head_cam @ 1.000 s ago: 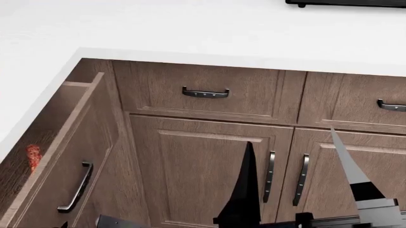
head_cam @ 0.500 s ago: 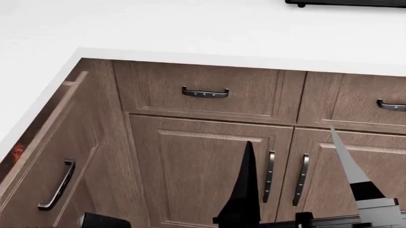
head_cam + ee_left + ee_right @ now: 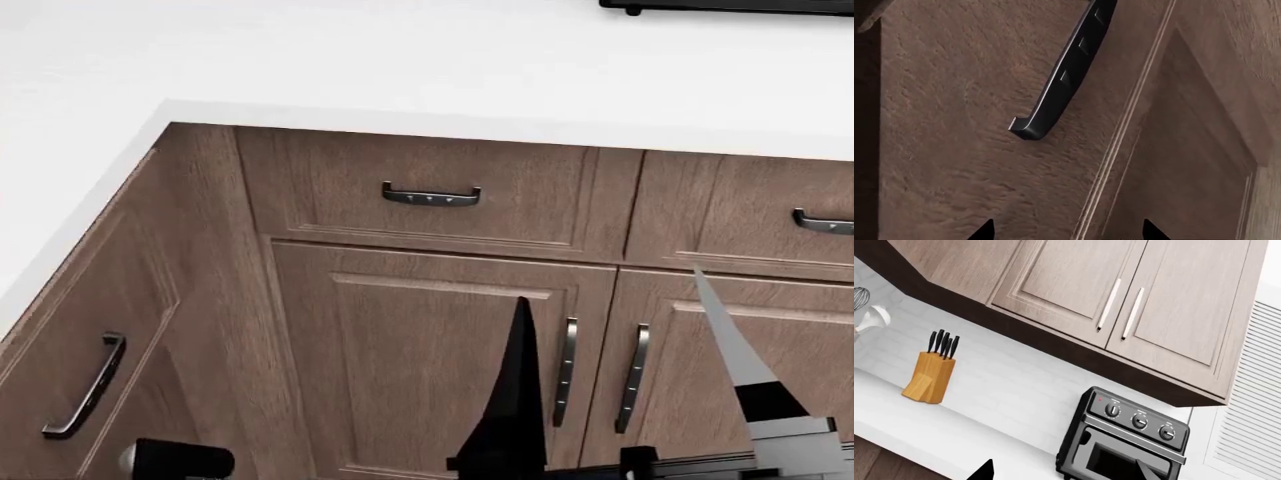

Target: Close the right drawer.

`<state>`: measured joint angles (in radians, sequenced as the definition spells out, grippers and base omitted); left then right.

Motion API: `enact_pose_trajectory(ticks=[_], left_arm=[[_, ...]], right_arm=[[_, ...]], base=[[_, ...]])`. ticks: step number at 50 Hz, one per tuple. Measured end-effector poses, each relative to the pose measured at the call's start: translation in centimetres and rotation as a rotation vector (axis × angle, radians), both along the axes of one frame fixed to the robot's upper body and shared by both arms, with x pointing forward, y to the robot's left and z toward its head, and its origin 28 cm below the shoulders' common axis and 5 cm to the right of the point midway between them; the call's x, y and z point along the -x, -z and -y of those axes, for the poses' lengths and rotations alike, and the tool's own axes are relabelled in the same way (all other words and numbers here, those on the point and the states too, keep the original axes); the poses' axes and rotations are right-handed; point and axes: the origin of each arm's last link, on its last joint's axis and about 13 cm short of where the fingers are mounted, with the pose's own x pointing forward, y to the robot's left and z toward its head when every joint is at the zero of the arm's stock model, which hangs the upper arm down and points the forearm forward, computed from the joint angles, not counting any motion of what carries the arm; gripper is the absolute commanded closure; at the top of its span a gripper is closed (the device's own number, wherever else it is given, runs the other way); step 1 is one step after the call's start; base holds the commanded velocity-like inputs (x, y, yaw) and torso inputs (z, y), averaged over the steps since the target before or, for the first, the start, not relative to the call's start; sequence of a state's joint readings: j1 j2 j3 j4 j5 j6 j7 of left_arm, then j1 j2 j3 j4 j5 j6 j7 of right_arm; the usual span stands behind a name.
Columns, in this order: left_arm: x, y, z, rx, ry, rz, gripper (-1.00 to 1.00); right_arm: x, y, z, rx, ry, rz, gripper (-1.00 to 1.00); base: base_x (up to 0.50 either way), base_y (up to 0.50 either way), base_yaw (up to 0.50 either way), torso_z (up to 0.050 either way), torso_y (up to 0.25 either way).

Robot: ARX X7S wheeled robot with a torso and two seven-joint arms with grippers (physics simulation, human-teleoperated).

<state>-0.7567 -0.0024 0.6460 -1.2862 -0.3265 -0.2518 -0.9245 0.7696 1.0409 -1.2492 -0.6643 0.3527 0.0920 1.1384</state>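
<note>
Head view, right drawer (image 3: 80,330): at the picture's left edge under the white countertop (image 3: 400,60), front still slightly out from the cabinet face, dark bar handle (image 3: 84,386) showing.
Head view, left gripper (image 3: 174,460): low, just below that front; open or closed, cannot tell.
Head view, right gripper (image 3: 627,440): fingers spread wide.
Left wrist view: drawer front close up, handle overhead.
Right wrist view: knife block (image 3: 931,371), toaster oven (image 3: 1127,440), wall cabinets (image 3: 1121,295).

White counter (image 3: 400,60), brown cabinets (image 3: 427,350)

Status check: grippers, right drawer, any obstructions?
Left gripper at the right drawer front, below its handle; jaw state unclear. Right gripper open, idle. Drawer looks nearly shut. No obstruction seen.
</note>
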Motion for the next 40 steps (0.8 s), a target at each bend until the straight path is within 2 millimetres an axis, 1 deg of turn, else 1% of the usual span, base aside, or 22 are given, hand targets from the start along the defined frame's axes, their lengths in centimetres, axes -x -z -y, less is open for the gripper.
enact_pose_trajectory(ticks=[16, 40], left_arm=[[-0.4, -0.4, -0.9, 0.013, -0.083, 0.011, -1.0], [-0.5, -0.6, -2.3, -0.031, -0.235, 0.007, -1.0]], right_arm=[[0.1, 0.0, 0.0, 0.001, -0.001, 0.0, -1.0], [0.0, 0.0, 0.0, 0.0, -0.003, 0.002, -1.0]], base=[[0.0, 0.0, 0.0, 0.0, 0.0], [0.0, 0.0, 0.0, 0.0, 0.0]])
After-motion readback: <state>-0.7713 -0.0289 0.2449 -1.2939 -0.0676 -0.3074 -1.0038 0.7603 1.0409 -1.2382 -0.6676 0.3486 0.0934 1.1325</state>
